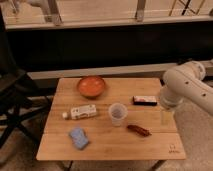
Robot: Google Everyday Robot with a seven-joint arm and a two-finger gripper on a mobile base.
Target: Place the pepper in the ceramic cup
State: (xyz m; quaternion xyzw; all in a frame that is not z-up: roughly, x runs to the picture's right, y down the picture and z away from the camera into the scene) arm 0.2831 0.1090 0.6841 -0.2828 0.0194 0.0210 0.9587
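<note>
The pepper [138, 130] is small, elongated and dark red-brown. It lies flat on the wooden table [107, 145], toward the front right. The ceramic cup [117, 113] is pale whitish-grey and tapered, with no handle. It stands upright near the table's middle, just left of and behind the pepper. My white arm comes in from the right. The gripper [165, 117] hangs below the wrist over the table's right edge, to the right of the pepper and a little behind it. It holds nothing that I can see.
An orange-red bowl [91, 85] sits at the back of the table. A white bottle [81, 111] lies on its side left of the cup. A dark box with a white stripe [145, 100] lies behind the gripper. A blue sponge [78, 137] is at the front left. A black chair [12, 100] stands to the left.
</note>
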